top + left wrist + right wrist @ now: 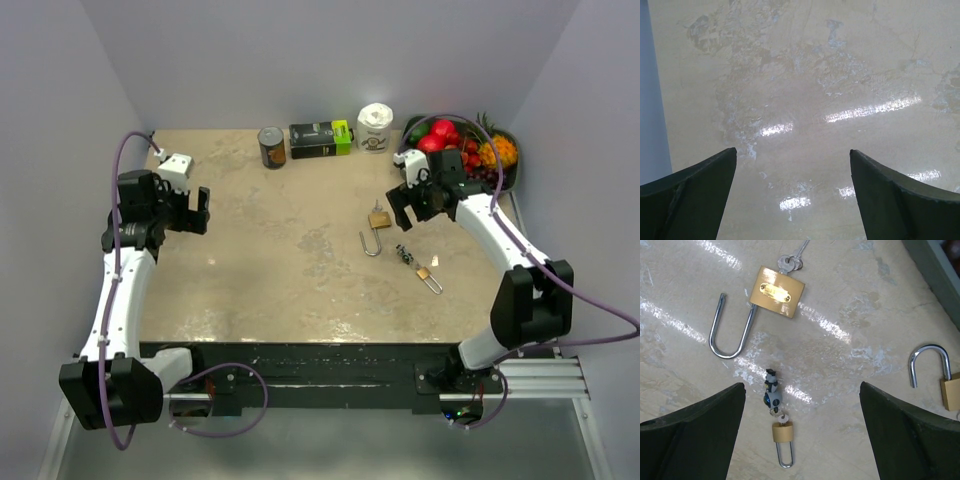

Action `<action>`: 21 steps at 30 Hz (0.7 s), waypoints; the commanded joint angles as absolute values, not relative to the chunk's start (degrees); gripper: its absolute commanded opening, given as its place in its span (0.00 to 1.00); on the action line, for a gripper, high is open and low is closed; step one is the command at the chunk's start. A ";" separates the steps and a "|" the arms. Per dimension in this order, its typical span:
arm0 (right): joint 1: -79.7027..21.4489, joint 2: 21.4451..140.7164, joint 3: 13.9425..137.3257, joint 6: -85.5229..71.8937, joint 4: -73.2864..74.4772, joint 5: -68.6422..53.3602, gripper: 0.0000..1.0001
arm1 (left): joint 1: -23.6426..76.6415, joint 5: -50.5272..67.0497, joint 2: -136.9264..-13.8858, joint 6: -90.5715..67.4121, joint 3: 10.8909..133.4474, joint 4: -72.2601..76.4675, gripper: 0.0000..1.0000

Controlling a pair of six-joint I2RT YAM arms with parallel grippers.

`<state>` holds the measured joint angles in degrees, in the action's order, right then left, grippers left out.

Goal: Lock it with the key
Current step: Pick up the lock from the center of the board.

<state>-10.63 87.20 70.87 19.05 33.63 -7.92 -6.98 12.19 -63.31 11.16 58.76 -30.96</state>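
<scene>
A large brass padlock (777,292) lies on the table with its shackle (727,331) swung open and a key (790,261) in its keyhole; it also shows in the top view (378,219). A small brass padlock (782,432) lies nearer, with a key and a grey figurine keychain (772,392) attached; it shows in the top view (424,272) too. My right gripper (802,390) is open and empty, hovering above the two locks (405,210). My left gripper (793,150) is open and empty over bare table at the far left (197,212).
A third brass padlock (949,390) with an open shackle lies at the right edge of the right wrist view. A bowl of fruit (460,145), a white roll (375,127), a dark box (320,138) and a can (271,147) stand along the back.
</scene>
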 commanded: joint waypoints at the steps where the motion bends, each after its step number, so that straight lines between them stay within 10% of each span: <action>1: -11.16 90.35 74.88 20.56 37.34 -7.64 0.99 | -6.86 15.11 -61.87 11.25 61.61 -29.53 0.99; 21: -13.44 101.68 80.95 4.41 32.00 -6.34 0.99 | -6.77 15.74 -64.07 3.34 59.94 -28.39 0.99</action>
